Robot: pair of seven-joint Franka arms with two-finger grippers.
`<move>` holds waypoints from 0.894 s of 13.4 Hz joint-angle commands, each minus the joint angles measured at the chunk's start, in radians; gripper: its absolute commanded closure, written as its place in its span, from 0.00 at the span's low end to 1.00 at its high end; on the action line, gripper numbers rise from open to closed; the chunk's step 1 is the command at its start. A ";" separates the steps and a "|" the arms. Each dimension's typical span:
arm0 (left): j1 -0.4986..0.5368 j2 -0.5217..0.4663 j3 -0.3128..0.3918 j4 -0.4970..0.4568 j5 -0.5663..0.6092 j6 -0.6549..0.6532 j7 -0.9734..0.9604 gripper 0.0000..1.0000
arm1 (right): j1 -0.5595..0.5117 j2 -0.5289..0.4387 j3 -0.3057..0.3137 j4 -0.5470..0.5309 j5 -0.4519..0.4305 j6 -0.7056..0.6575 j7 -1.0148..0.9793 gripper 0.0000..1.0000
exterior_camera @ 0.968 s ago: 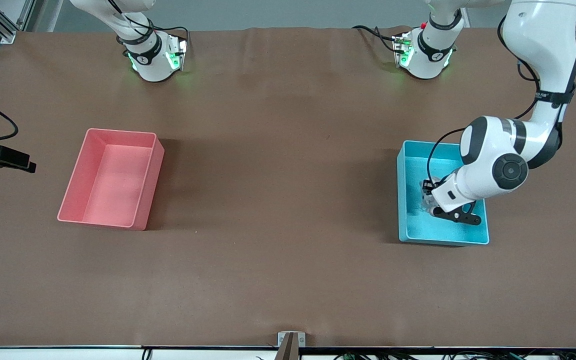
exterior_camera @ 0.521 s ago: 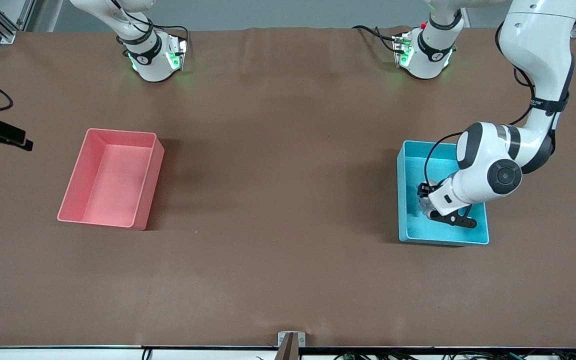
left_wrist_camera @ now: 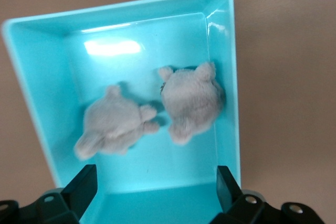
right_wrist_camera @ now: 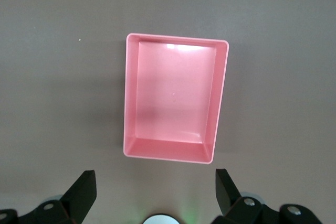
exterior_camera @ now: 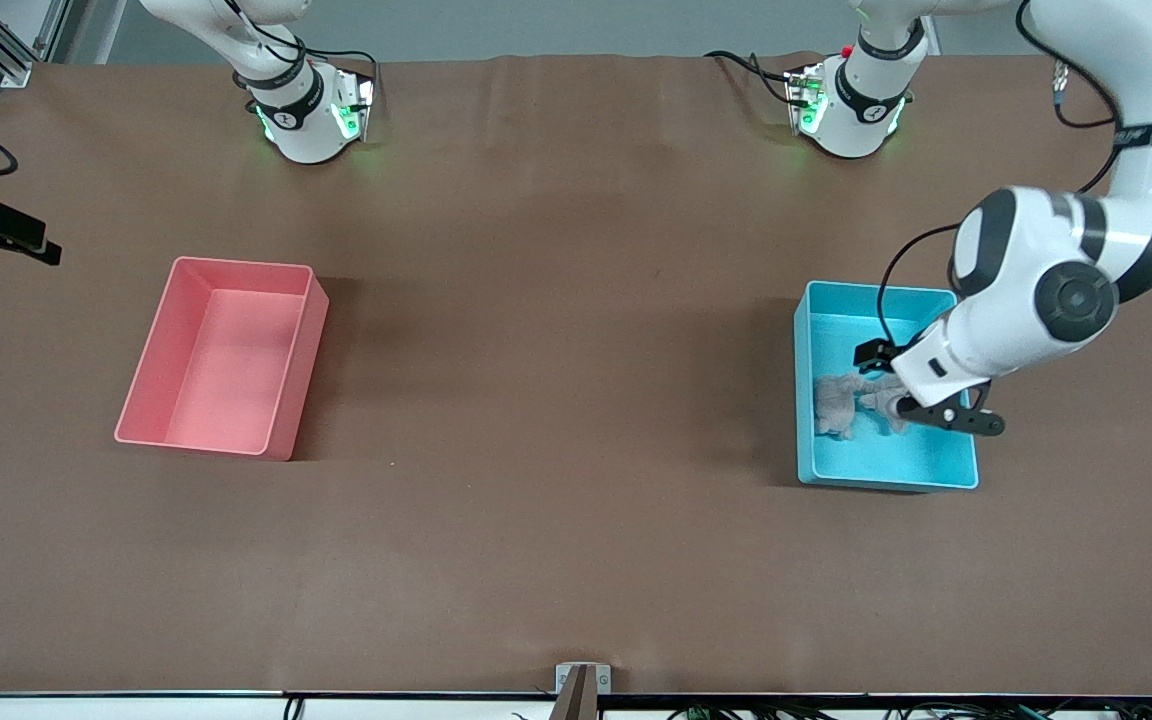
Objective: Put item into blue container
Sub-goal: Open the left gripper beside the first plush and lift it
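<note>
You're looking at two soft, light plush toys (left_wrist_camera: 152, 114) lying in the blue container (exterior_camera: 811, 330); left gripper (left_wrist_camera: 152, 195) hovering above, jaws spread, empty. Right gripper (right_wrist_camera: 152, 195) is waiting over the pink bin (right_wrist_camera: 173, 100), jaws spread.

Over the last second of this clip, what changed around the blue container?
The left gripper rose out of the blue container and stayed above it, fingers open. Two grey plush toys now lie uncovered in the container. The right gripper shifted slightly above the pink bin. Both bins stayed put.
</note>
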 commanded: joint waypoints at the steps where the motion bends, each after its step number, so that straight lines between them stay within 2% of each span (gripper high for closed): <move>1: 0.015 -0.098 -0.004 0.012 0.016 -0.110 -0.015 0.00 | 0.004 -0.058 0.013 -0.026 -0.021 -0.044 -0.002 0.00; 6: 0.058 -0.241 -0.004 0.087 -0.001 -0.268 -0.018 0.00 | 0.006 -0.091 0.045 -0.013 -0.019 -0.050 -0.002 0.00; 10: 0.056 -0.235 -0.004 0.205 -0.001 -0.374 -0.103 0.00 | 0.001 -0.086 0.046 0.042 -0.019 -0.053 -0.003 0.00; 12: 0.059 -0.238 -0.002 0.253 -0.001 -0.394 -0.102 0.00 | 0.000 -0.086 0.045 0.051 -0.021 -0.102 -0.003 0.00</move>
